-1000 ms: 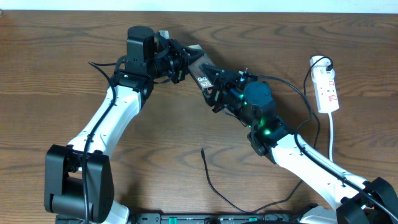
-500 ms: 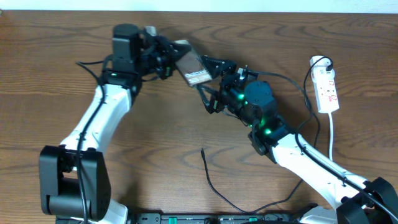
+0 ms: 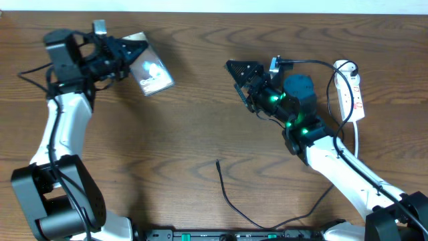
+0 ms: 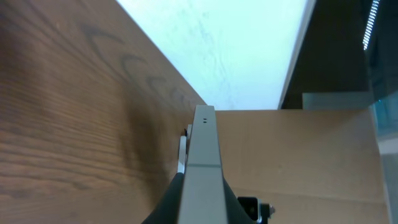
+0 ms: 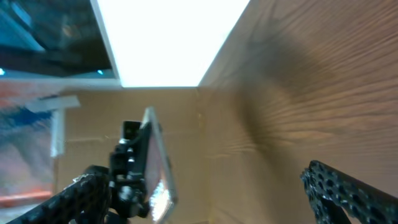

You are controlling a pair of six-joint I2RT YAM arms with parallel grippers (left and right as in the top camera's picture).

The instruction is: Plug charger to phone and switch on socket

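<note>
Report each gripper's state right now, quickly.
Left gripper: shut on the flat dark brown-black rectangular phone.
Right gripper: open, holding nothing.

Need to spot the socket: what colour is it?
The socket is white with small red marks; overhead view shows it best.

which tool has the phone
The left tool, shut on the edge of the phone and holding it up; the right tool is open and empty.
</note>
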